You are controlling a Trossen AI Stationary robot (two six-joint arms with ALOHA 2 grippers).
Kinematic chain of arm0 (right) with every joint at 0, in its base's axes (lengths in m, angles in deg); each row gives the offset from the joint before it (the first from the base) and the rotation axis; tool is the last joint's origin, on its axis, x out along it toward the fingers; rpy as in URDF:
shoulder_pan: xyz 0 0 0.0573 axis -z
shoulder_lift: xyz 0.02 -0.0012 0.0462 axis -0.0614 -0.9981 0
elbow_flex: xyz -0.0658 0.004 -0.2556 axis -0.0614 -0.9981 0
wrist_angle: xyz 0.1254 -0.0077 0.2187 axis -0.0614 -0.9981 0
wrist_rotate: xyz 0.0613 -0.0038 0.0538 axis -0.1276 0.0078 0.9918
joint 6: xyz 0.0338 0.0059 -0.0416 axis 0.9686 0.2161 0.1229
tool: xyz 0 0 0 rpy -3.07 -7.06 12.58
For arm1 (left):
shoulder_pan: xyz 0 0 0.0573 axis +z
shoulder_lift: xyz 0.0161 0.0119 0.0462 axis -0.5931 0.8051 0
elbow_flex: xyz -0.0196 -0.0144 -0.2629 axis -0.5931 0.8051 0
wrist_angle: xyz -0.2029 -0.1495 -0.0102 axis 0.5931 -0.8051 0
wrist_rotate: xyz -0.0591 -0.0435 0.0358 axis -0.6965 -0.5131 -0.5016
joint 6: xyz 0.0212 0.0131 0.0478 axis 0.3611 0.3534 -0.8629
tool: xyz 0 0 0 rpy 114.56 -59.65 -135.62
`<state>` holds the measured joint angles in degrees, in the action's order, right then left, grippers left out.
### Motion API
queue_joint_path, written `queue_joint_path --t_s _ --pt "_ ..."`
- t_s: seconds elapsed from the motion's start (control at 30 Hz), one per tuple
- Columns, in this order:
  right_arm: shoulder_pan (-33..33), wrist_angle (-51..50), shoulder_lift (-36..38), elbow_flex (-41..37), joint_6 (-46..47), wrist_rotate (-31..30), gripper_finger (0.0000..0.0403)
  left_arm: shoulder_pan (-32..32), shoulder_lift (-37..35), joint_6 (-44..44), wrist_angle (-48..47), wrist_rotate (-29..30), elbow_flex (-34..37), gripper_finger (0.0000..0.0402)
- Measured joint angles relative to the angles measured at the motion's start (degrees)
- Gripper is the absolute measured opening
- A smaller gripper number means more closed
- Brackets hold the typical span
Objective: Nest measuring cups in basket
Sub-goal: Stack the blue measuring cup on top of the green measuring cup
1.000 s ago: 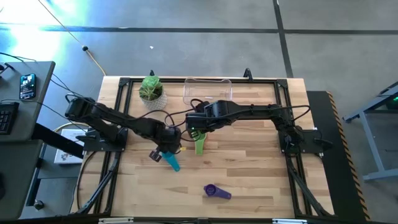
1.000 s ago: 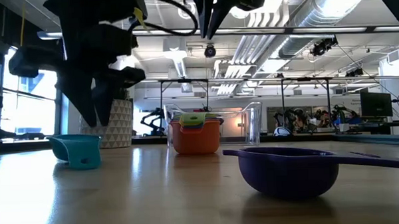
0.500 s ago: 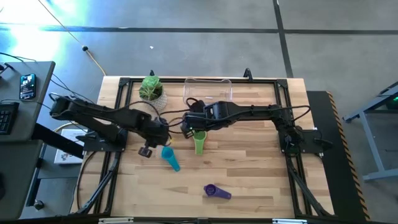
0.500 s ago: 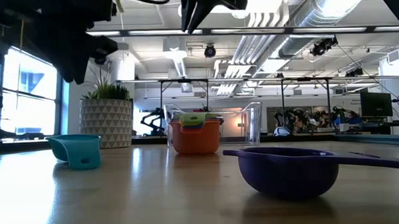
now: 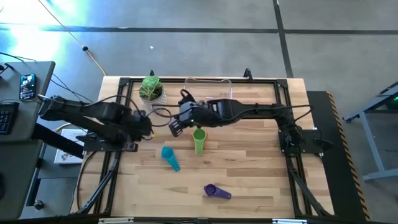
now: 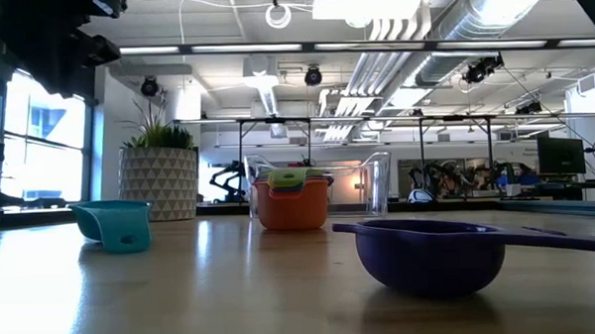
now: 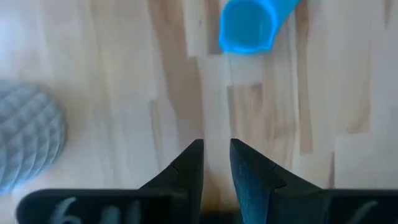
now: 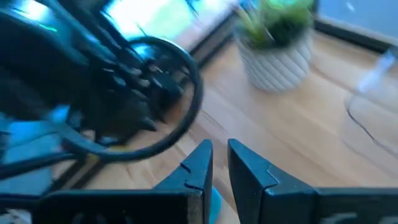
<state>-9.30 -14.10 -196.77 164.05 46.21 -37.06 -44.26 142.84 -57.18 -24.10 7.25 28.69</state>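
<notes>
Teal cup (image 6: 114,224), purple cup (image 6: 432,254), orange cup (image 6: 292,203), triangle-patterned white pot (image 6: 159,183)

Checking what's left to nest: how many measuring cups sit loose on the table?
2 loose: teal cup left of centre, purple cup near the front. A nested stack, green on top, stands mid-table; its inner cups are partly hidden.

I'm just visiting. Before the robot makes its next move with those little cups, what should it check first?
1. Left gripper empty: ok, fingers together, nothing between them.
2. Right gripper empty: ok, likewise.
3. Teal plastic measuring cup free to pick: ok, it lies alone on the wooden table.
4. Purple plastic measuring cup free: ok, it lies apart from the others.
5. Nested stack with orange outer cup inside the clear plastic basket: not ok, it stands on the table outside it.
</notes>
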Motion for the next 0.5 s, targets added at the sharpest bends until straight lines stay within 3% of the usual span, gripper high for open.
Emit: queue_joint_path --t_s 0.27,0.5 --pt "0.6 9.6 0.4 0.0 -8.1 5.0 0.0039 0.0 -7.4 5.5 -2.8 1.8 0.0 0.0070" --pt "1.0 12.1 -1.0 -0.3 -11.8 5.1 0.0046 0.0 -13.5 10.5 -3.7 1.9 0.0 0.0070"
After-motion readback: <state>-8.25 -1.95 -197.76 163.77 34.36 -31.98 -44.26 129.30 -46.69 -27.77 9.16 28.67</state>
